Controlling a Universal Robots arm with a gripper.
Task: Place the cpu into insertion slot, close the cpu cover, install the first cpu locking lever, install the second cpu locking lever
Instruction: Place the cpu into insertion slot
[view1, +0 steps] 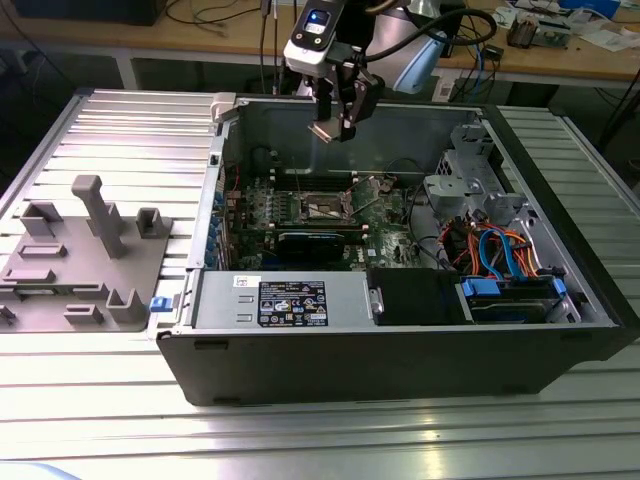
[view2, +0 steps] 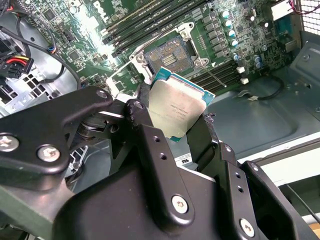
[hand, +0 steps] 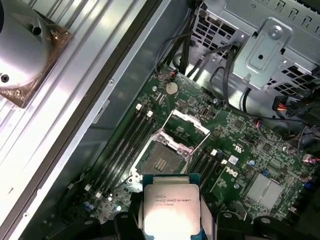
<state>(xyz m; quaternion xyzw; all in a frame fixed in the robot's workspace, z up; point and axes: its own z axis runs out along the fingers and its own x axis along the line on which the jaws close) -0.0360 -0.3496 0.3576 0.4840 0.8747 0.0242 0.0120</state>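
High over the open computer case (view1: 400, 330), close to its far wall: black gripper (view1: 335, 125). Fingers (view2: 136, 112) drawn in onto two opposite edges of the cpu (view2: 176, 107), clamping it between them. Metal top of the cpu (hand: 171, 207) turned toward both wrist views. Held in the air, well apart from the board, tilted in the second wrist view.

Below, near the middle of the green circuit board (hand: 235, 150): insertion slot (hand: 160, 161), bare, contacts exposed. Swung up at the slot's edge on the coin battery (hand: 171, 88) side: cpu cover (hand: 186, 127), open. Along two sides of the slot, long black memory slots (hand: 125, 140).

Under the case, a ribbed metal table (view1: 300, 440). Near the table's edge on the exterior view's left, a grey plastic fixture (view1: 80, 250).
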